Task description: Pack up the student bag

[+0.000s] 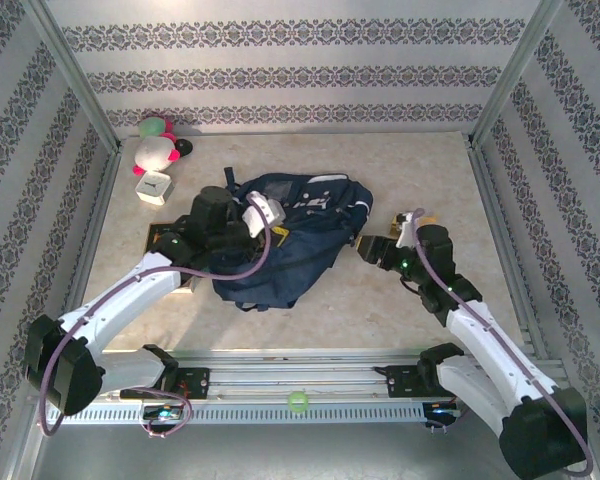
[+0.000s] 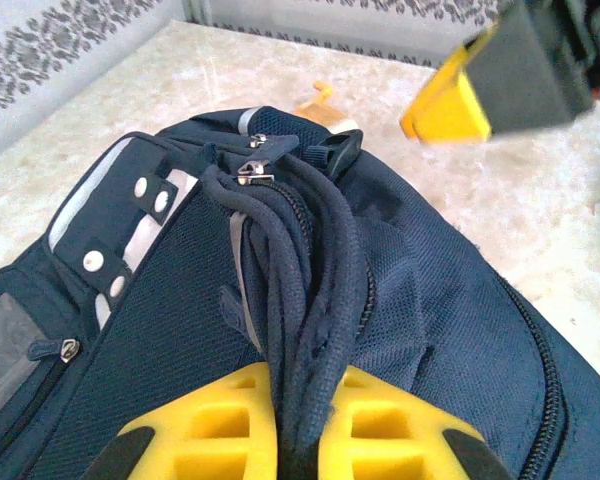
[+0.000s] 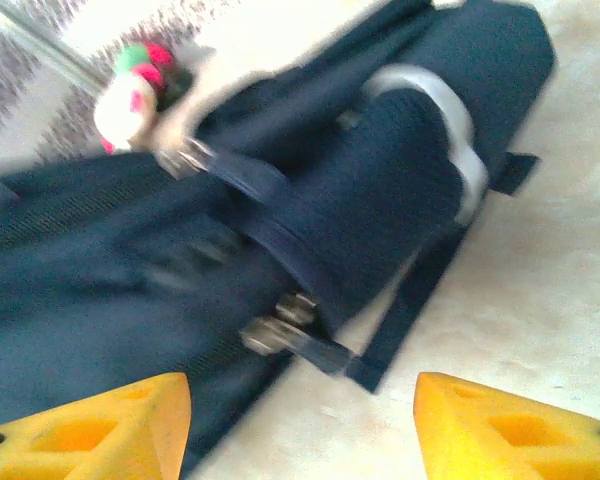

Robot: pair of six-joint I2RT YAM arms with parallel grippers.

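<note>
Student bag (image 1: 300,235) flat, long axis near-L to far-R

**Navy bag on beige marble, yellow fingers**

The student bag (image 1: 290,240) is navy blue, with grey-white patches and silver snaps and zip pulls. The table (image 1: 400,160) under it is beige and faintly marbled. The walls (image 1: 280,60) are pale grey, banded with dark floral stripes. At ten o'clock from the bag, a plush toy (image 1: 158,148) is white, pink and green, and the cube (image 1: 154,188) beside it is white. The left arm (image 1: 120,300) and right arm (image 1: 490,340) are white with black joints, each with a purple cable (image 1: 250,268). The left gripper (image 2: 295,400) and right gripper (image 3: 305,430) have bright yellow fingers. At six o'clock, a small ball (image 1: 298,402) is light green.
</note>
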